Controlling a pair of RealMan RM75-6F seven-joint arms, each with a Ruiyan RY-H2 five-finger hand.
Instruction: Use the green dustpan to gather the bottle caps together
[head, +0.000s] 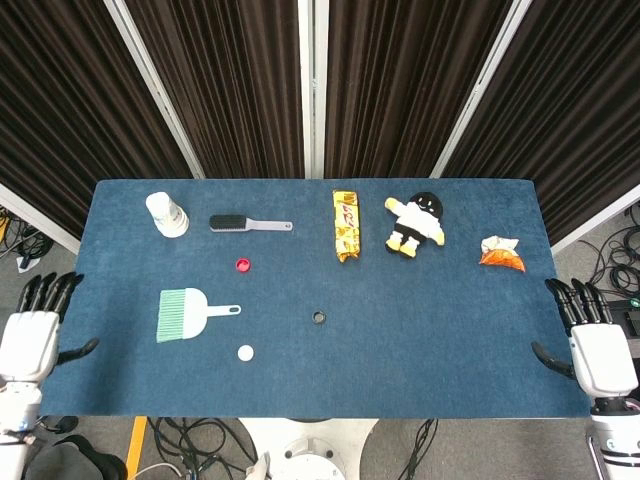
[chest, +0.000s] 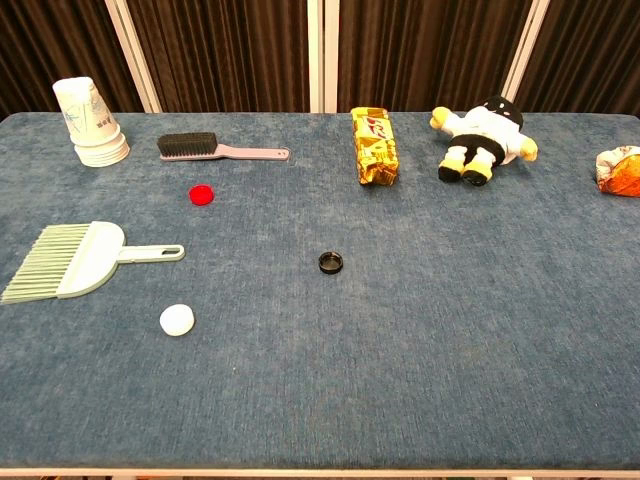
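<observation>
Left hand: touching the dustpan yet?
Apart. Head view shows the left hand off the table's left edge, bare blue cloth between it and the green dustpan.

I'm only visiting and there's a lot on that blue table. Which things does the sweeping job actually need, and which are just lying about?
For the job:
green dustpan
red cap
white cap
black cap

Just lying about:
stack of paper cups
black-bristled brush
gold snack packet
plush doll
orange wrapper

Both hands, left hand and right hand, are off the table, holding nothing.
</observation>
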